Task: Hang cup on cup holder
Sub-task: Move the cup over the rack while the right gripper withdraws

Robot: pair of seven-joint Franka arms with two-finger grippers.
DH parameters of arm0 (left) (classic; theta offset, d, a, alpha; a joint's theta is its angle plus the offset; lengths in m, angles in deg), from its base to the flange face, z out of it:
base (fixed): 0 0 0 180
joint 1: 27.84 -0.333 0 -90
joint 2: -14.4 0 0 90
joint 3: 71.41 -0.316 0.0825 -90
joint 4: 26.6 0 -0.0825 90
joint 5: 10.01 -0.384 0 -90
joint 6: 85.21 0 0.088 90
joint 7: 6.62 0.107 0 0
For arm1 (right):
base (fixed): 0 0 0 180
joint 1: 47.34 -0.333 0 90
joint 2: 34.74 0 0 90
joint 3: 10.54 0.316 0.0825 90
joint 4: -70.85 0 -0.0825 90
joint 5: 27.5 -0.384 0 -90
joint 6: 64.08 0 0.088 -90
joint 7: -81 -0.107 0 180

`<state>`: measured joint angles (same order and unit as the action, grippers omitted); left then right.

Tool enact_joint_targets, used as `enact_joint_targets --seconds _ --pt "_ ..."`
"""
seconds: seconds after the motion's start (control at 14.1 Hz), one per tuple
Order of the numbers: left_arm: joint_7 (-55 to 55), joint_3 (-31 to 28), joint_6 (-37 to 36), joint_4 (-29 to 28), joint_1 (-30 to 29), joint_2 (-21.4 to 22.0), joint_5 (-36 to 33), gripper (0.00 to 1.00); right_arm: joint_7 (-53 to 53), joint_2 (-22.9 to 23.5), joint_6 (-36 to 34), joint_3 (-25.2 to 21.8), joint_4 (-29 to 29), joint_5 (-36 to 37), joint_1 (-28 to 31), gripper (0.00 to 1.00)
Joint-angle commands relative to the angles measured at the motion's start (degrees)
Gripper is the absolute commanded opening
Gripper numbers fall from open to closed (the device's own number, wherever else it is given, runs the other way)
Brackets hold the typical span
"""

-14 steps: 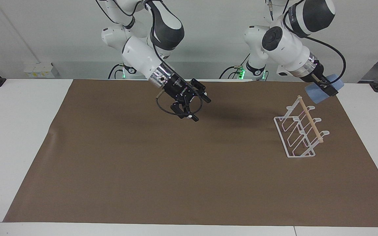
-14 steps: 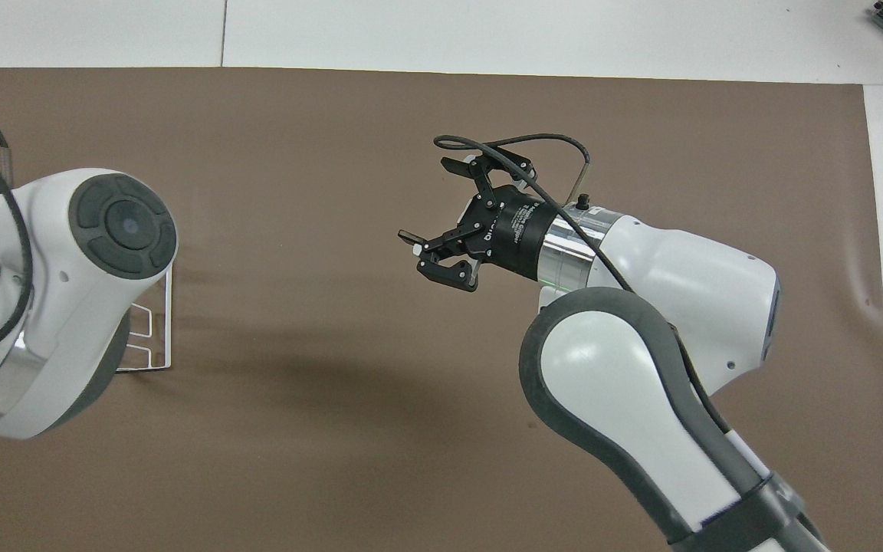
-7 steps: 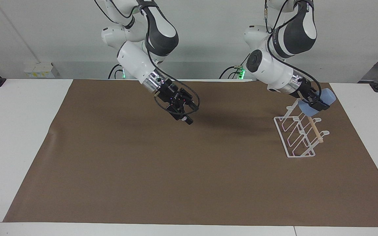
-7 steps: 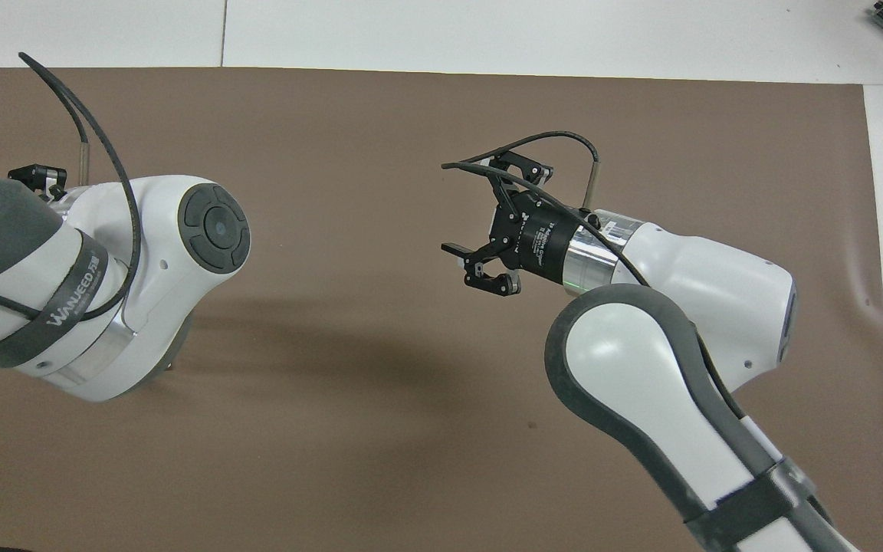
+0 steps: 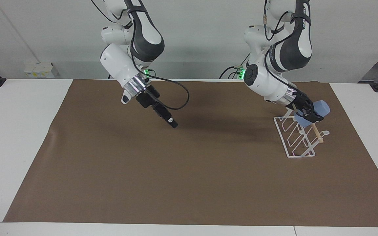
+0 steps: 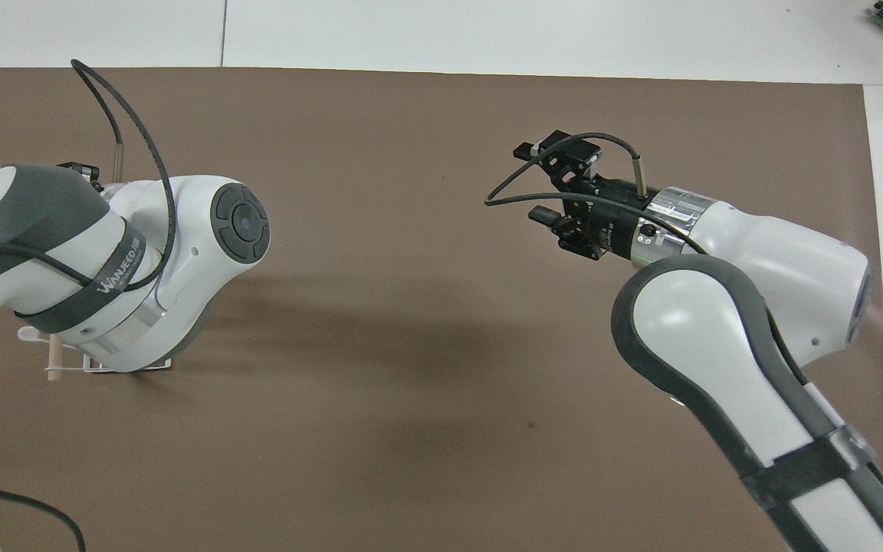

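The light-blue cup (image 5: pixel 322 107) is tilted in my left gripper (image 5: pixel 311 114), which is shut on it. It is at the top of the white wire cup holder (image 5: pixel 290 144), by the end of the wooden dowel (image 5: pixel 317 134) nearer to the robots. I cannot tell whether a prong is inside the cup. In the overhead view my left arm hides the cup and most of the cup holder, and only its dowel end (image 6: pixel 50 368) and some white wire parts show. My right gripper (image 5: pixel 168 120) is open and empty, raised over the middle of the brown mat, and also shows in the overhead view (image 6: pixel 530 182).
The brown mat (image 5: pixel 189 183) covers most of the white table (image 5: pixel 18 131). The cup holder stands on it toward the left arm's end. A cable loops beside the right gripper.
My left gripper has lowered the cup from above the cup holder down onto its top. My right gripper has drawn back toward its own arm's end and turned, still open.
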<state>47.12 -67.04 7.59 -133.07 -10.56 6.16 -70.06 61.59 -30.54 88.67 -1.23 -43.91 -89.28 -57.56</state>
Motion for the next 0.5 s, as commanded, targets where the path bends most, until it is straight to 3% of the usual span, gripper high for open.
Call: enact_joint_targets --seconds 0.0,0.21,0.43 --pt "-0.7 -0.2 2.2 1.7 -1.1 -2.3 -2.0 0.0 11.5 -0.9 -3.7 0.4 -1.0 9.8 4.4 1.0" --pt "-0.7 -0.3 2.6 3.8 -1.2 -4.8 -2.9 0.0 17.2 -0.1 -9.9 0.4 1.1 32.8 9.9 1.0" --pt "-1.2 -0.4 5.2 3.9 -2.9 -6.3 -3.8 0.0 21.6 0.0 -12.7 0.4 1.7 50.1 12.1 1.0"
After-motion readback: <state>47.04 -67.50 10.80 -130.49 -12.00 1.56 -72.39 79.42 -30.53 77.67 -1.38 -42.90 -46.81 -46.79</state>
